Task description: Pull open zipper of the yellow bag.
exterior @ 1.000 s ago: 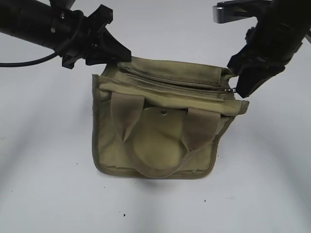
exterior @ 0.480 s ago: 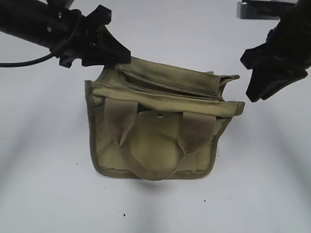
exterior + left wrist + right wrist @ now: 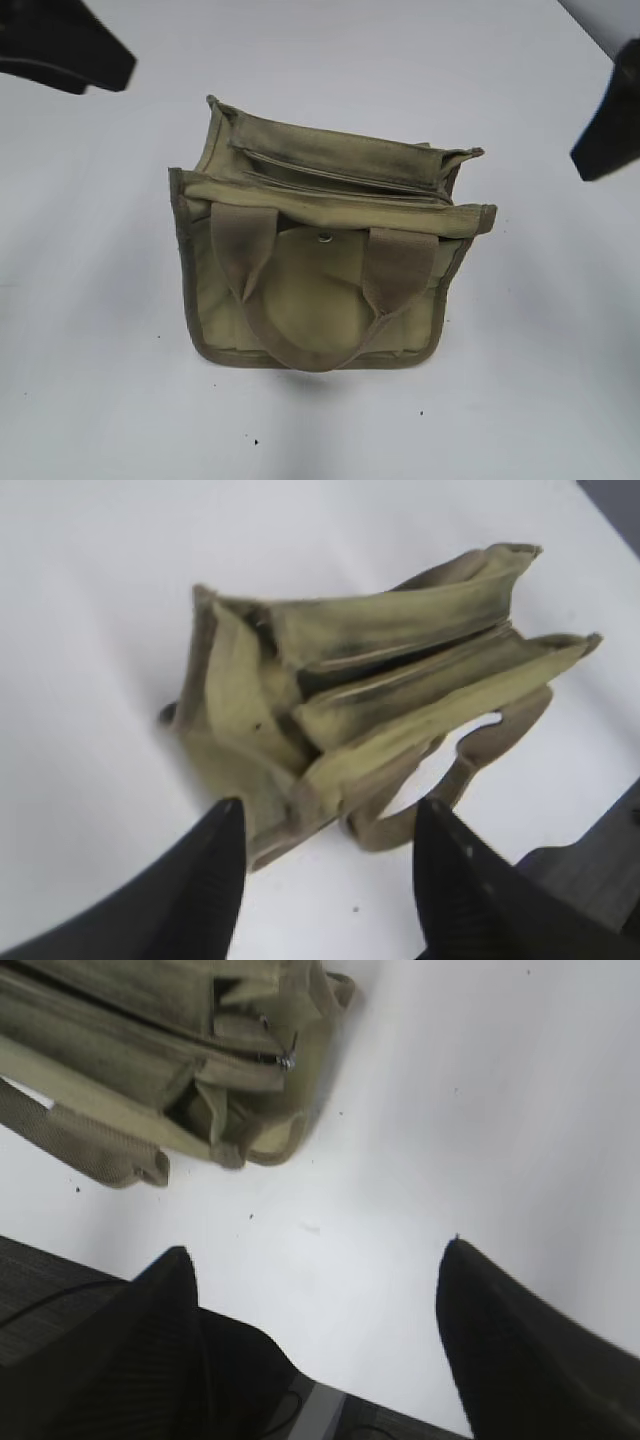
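Nearest the exterior camera, the white table (image 3: 100, 400) lies bare but for a few dark specks. On it stands the yellow bag (image 3: 320, 300), a small boxy olive-yellow canvas tote, roughly central, its one webbing loop handle (image 3: 300, 345) hanging down the near face below a small round metal snap (image 3: 326, 236).

Along the top runs the zipper (image 3: 340, 185), a thin zip line in olive fabric. In the left wrist view the two top flaps stand apart with a dark gap between them, and in the right wrist view the small silver pull tab (image 3: 286, 1060) sits at the bag's end. By that, I judge the zipper open along most or all of its length, and little seems left beyond clearing the arms.

Farther back, the left gripper (image 3: 325, 880) is off the bag, its black jaws spread wide with nothing between them. The right gripper (image 3: 315, 1330) is likewise wide and empty, well apart from the bag over bare table. Open room surrounds the bag on every side; the table's edge shows at the bottom of the right wrist view.
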You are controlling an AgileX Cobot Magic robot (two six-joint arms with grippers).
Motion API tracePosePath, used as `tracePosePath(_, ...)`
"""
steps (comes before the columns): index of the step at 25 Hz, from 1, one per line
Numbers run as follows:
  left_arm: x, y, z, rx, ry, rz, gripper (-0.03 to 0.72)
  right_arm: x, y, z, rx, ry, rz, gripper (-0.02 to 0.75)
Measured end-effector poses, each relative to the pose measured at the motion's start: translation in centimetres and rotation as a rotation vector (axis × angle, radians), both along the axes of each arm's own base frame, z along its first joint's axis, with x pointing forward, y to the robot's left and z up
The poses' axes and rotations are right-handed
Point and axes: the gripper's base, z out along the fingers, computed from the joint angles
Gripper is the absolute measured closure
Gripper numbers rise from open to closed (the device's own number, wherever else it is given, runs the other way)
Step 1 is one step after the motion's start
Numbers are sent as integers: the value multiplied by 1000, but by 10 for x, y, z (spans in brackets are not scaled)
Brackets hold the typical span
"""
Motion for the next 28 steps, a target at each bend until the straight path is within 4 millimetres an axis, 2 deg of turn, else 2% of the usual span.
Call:
tracePosePath(2, -25, 17, 15, 68, -34, 49, 270, -23, -6, -2, -10, -9, -1, 164)
tracePosePath(5, -63, 41, 21, 138, -65, 150, 270, -57, -15, -12, -30, -8, -2, 164)
tracePosePath(9, -122, 72, 7, 193, -118, 233, 270, -101, -27, -33, -56, -9, -2, 164)
tracePosePath(11, -153, 86, -7, 200, -158, 255, 268, -123, -34, -41, -68, -32, -4, 164)
tracePosePath(13, -174, 96, -26, 227, -185, 267, 269, -145, -40, -48, -77, -74, -5, 164)
tracePosePath(16, -202, 109, -53, 240, -232, 282, 269, -168, -48, -59, -95, -120, -8, 164)
tracePosePath(19, -220, 117, -70, 228, -285, 295, 269, -186, -52, -67, -87, -173, -12, 164)
tracePosePath(22, -230, 120, -76, 194, -352, 307, 270, -195, -54, -73, -77, -221, -17, 164)
tracePosePath(28, -234, 122, -76, 178, -385, 313, 279, -194, -54, -82, -66, -263, -28, 163)
